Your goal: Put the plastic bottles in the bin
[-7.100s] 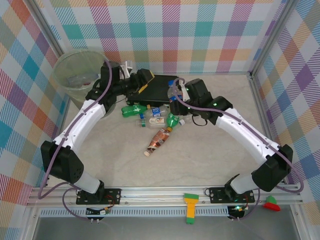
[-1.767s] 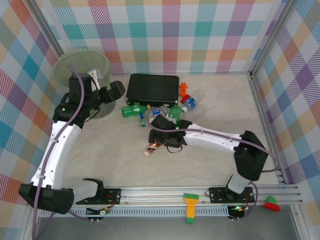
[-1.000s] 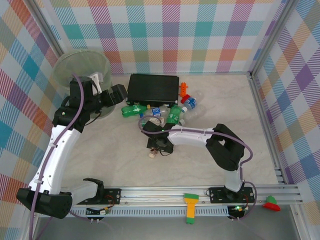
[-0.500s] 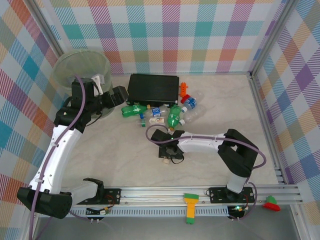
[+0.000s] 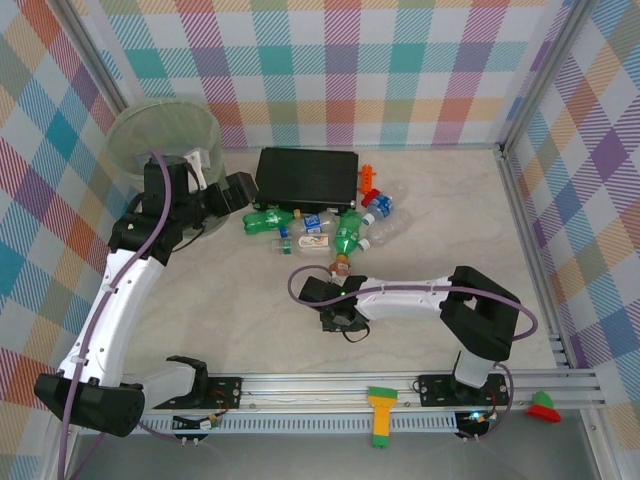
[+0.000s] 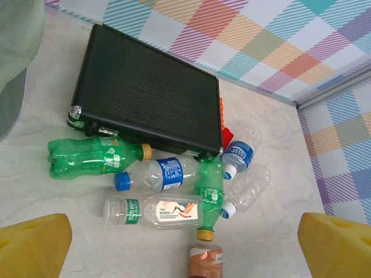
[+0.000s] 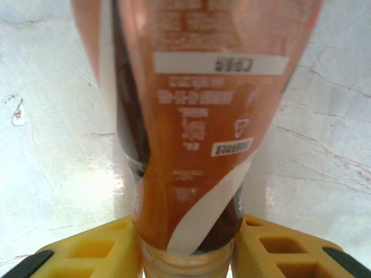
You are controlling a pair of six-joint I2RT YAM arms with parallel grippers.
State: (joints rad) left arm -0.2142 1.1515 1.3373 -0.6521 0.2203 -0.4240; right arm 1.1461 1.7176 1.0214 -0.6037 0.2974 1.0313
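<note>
Well, biggest first: the pale-green bin (image 5: 140,135) stands at the far left of the table (image 5: 230,300). My left gripper (image 5: 238,188) hangs just beside it, jaws spread wide and holding nothing. Right of that lies the flat black case (image 5: 305,177). Along its near edge the loose plastic bottles (image 5: 320,228) lie in a heap on their sides, touching one another: two green ones (image 6: 87,159) and clear ones, some with blue labels.

Smaller still, just near of the heap, is the brown-labelled bottle (image 7: 191,116). My right gripper (image 5: 338,318) is down on it at mid-table, yellow fingers (image 7: 98,255) pressed on either side of its narrow end, so I count that a grip. Its long axis runs straight away from my fingers, flat along the table.

The bin lies far and left of this bottle, well apart. My left arm is nearer the bin, but the right has the bottle. So I judge the carry goes left and away, high enough to clear the rim.
</note>
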